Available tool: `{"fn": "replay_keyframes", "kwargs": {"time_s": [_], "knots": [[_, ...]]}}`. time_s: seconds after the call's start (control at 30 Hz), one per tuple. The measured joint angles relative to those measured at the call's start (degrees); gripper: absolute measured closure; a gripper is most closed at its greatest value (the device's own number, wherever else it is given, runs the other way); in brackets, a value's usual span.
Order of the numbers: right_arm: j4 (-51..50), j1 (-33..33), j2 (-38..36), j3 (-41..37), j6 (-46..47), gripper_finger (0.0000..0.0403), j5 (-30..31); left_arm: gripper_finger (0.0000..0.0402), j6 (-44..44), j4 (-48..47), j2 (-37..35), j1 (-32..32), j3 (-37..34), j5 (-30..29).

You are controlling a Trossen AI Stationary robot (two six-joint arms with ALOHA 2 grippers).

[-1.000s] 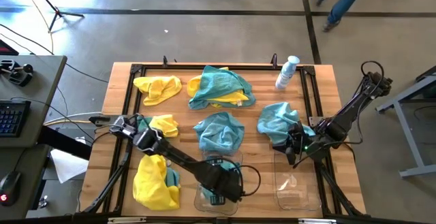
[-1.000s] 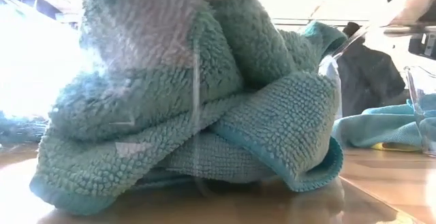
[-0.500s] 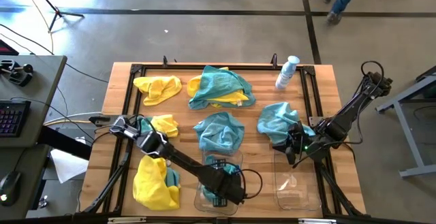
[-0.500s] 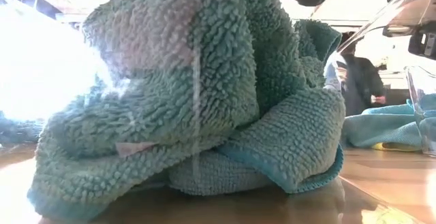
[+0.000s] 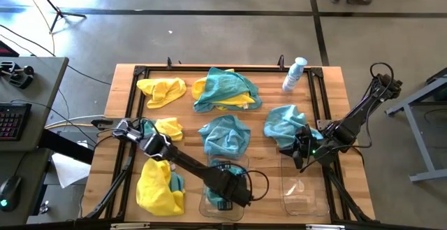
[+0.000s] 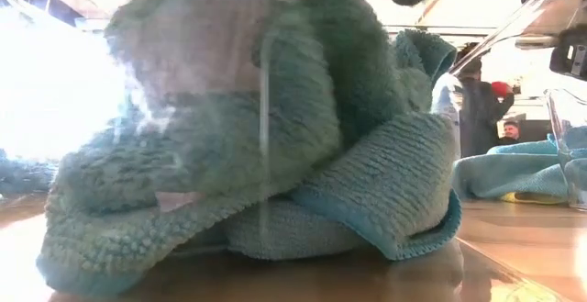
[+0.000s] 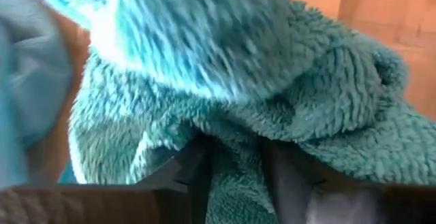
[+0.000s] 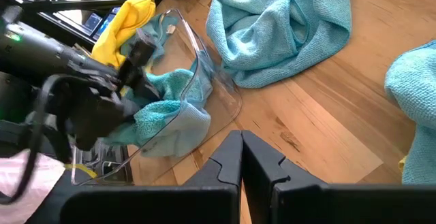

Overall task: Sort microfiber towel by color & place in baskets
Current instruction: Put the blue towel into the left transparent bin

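My left gripper (image 5: 225,193) points down into the left clear basket (image 5: 207,206) near the table's front edge. Its fingers stand apart in the top of a bunched teal microfiber towel (image 6: 275,155), which rests on the basket's floor. In the left wrist view, teal cloth (image 7: 238,60) fills the gap of my left gripper (image 7: 240,178). My right gripper (image 5: 300,159) hangs shut and empty over the far end of the right basket (image 5: 305,193), beside a teal towel (image 5: 285,124). My left gripper comes at the towel from above, pointing down. A fold at the top of the bunch (image 7: 235,152) lies between its parted fingers (image 7: 194,173). Whether the fingers press on the fold, I cannot tell. The towel's lower folds (image 6: 385,219) lie on the basket's floor.
Loose towels lie on the table: yellow (image 5: 162,89), teal over yellow (image 5: 225,89), teal (image 5: 225,133), a small yellow one (image 5: 167,127), and yellow with teal (image 5: 159,187) at the front left. A spray bottle (image 5: 295,74) stands at the far right.
My left gripper has come down a little into the left basket with the teal towel. The towel's upper bulk has sunk and spread wider, while its lower folds have stayed on the basket's floor.
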Motion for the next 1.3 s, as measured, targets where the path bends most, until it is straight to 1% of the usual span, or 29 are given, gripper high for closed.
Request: {"fn": "replay_keyframes", "kwargs": {"time_s": [0.17,0.3,0.47,0.63,0.7,0.73,0.87,0.93,1.07,1.17,1.3], "knots": [[0.13,-0.02,-0.01,0.0,0.02,0.0403,0.02,0.0271,-0.66,-2.28,-3.87,-0.4,0.02,-1.7],[0.11,-0.08,-0.01,0.0,-0.04,0.0403,0.03,0.027,-1.2,-2.09,-7.78,-0.67,0.04,-3.31],[0.15,-0.33,-0.01,0.0,-0.05,0.0403,0.03,0.027,-0.84,-3.31,-12.64,-0.87,0.09,-3.84],[0.13,-0.34,-0.01,0.0,-0.11,0.0403,0.03,0.027,6.13,-5.84,-16.41,-0.82,0.11,-2.62],[0.13,-0.35,-0.01,0.0,-0.55,0.0403,0.03,0.027,7.68,-5.68,-17.32,-0.57,0.11,-3.24],[0.12,-0.35,-0.01,0.0,-0.69,0.0403,0.03,0.027,7.66,-5.87,-17.76,-0.47,0.11,-3.69],[0.11,-0.35,-0.01,0.0,-3.66,0.0403,0.36,0.027,2.02,-5.94,-18.78,0.83,0.11,-4.23],[0.13,-0.35,-0.01,0.0,-4.11,0.0403,1.36,0.027,2.79,-5.48,-18.95,1.41,0.11,-4.36],[0.13,-0.35,-0.01,0.0,-4.68,0.0403,3.59,0.027,7.42,-2.49,-19.36,2.76,0.11,-5.32],[0.13,-0.35,-0.01,0.0,-6.43,0.0403,6.84,0.027,10.77,-2.49,-19.35,4.68,0.11,-5.35],[0.15,-0.35,-0.01,0.0,-9.58,0.0403,12.18,0.0271,13.82,-2.26,-19.34,8.73,0.11,-5.59]]}}
